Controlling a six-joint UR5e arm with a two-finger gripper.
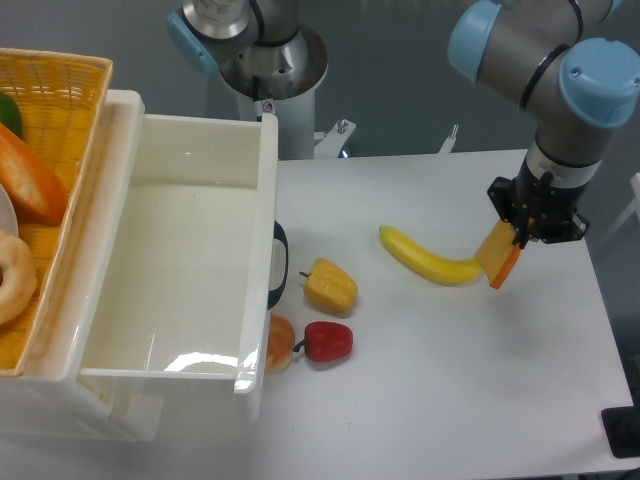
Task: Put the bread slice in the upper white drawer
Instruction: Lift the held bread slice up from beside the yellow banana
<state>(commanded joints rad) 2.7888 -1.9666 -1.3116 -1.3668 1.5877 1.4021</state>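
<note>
Nearest the camera sits the upper white drawer, pulled out, its glossy inside bare and its dark handle on the side facing the table. No brand, label or readable writing shows on it or on anything else here; a small red-and-white sticker on the robot base is too small to read.

Well apart from the drawer, at the right side of the table, the bread slice hangs tilted, its yellow-orange face and darker orange crust edge showing. The gripper pinches its upper end, fingers closed on the slice, which is lifted off the tabletop. Its lower left corner overlaps the end of a yellow banana in the view; whether they touch cannot be told.

Between the banana and the drawer lies a yellow-orange bell pepper, below it a red pepper, and a small orange fruit is against the drawer's front. Left of the drawer, a yellow wicker basket holds an orange loaf.
</note>
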